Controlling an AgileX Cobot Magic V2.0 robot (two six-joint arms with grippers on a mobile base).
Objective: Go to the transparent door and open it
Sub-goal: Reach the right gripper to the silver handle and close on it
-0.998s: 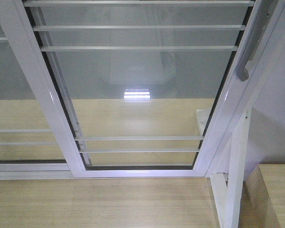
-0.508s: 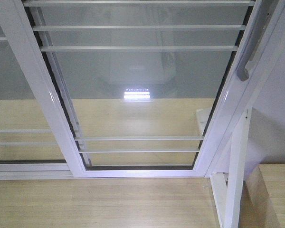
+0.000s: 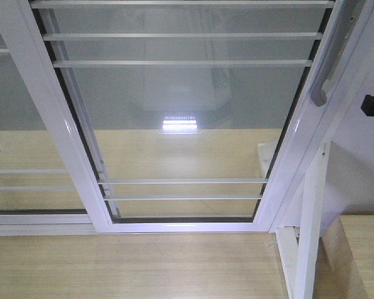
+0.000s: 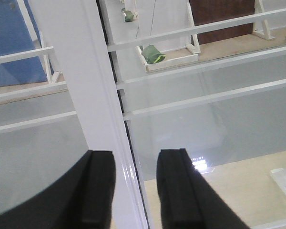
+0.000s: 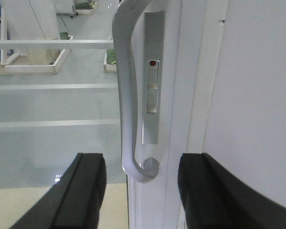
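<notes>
r tool (image 5: 142,191) wide open, handle (image 5: 125,95) of transparent door (image 3: 187,106) betw fingers (image 5: 86,191), seemingly untouched; l tool (image 4: 136,191) open, holding nothing.

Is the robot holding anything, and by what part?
Nothing. The right gripper is open, facing the handle, not touching it; the left gripper is open too.

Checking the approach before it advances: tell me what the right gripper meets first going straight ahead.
Most likely the grey pull handle on the transparent door: its lower end sits centred between the open fingers of the right gripper. Depth is unclear.
</notes>
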